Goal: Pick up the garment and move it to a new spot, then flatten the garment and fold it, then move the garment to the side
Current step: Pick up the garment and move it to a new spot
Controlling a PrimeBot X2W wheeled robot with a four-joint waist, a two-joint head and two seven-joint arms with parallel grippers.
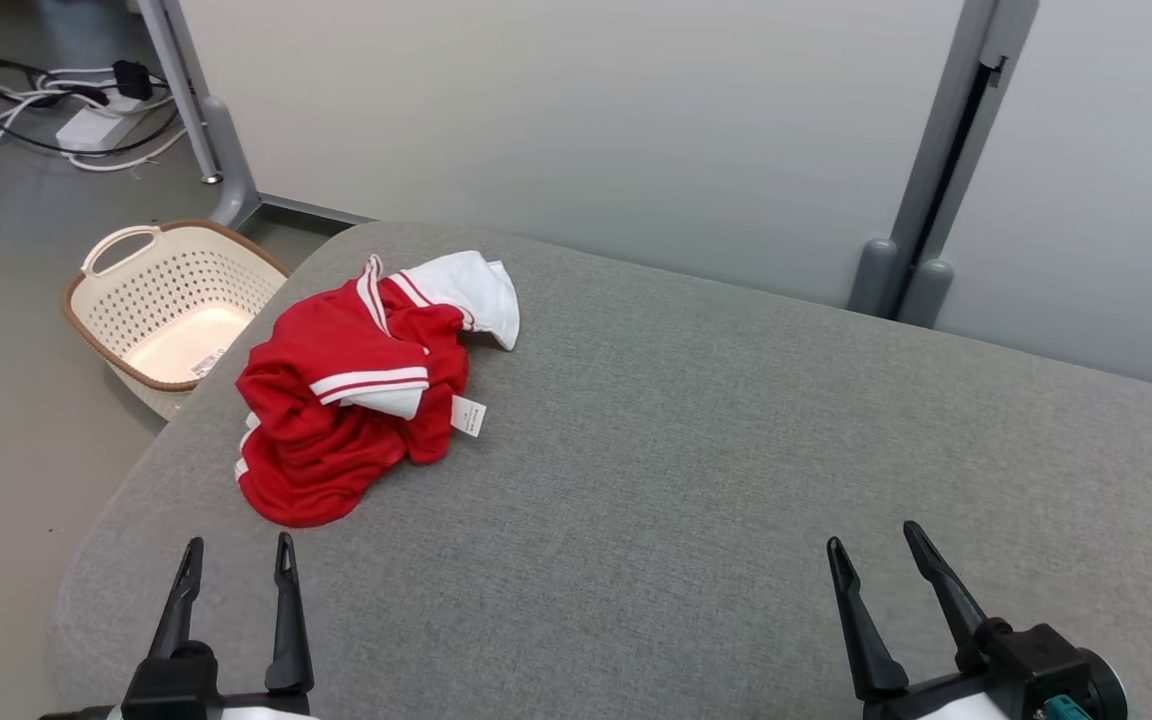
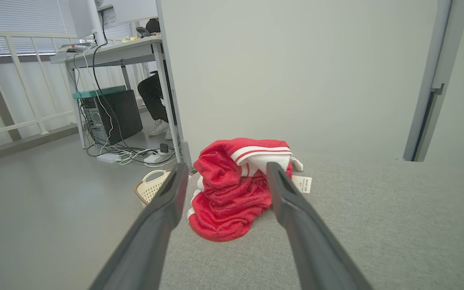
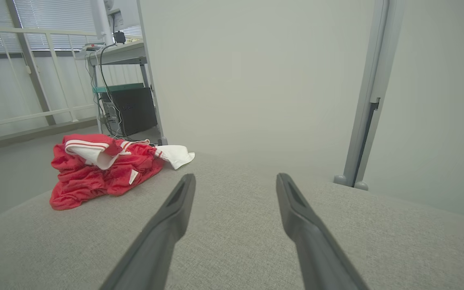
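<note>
The garment (image 1: pixel 346 400) is a crumpled red piece with white striped trim and a white tag, lying near the far left corner of the grey padded table (image 1: pixel 696 470). My left gripper (image 1: pixel 239 554) stands open at the near left edge, a short way in front of the garment, with nothing between its fingers. In the left wrist view the garment (image 2: pixel 228 193) lies straight ahead between the spread fingers of the left gripper (image 2: pixel 226 169). My right gripper (image 1: pixel 872 540) is open and empty at the near right. The right wrist view shows the garment (image 3: pixel 103 169) off to the left of the right gripper (image 3: pixel 235 179).
A cream perforated laundry basket (image 1: pixel 166 300) sits on the floor just past the table's left edge. Grey partition panels (image 1: pixel 576 120) with metal posts close off the far side. Cables and a power strip (image 1: pixel 86 125) lie on the floor at the far left.
</note>
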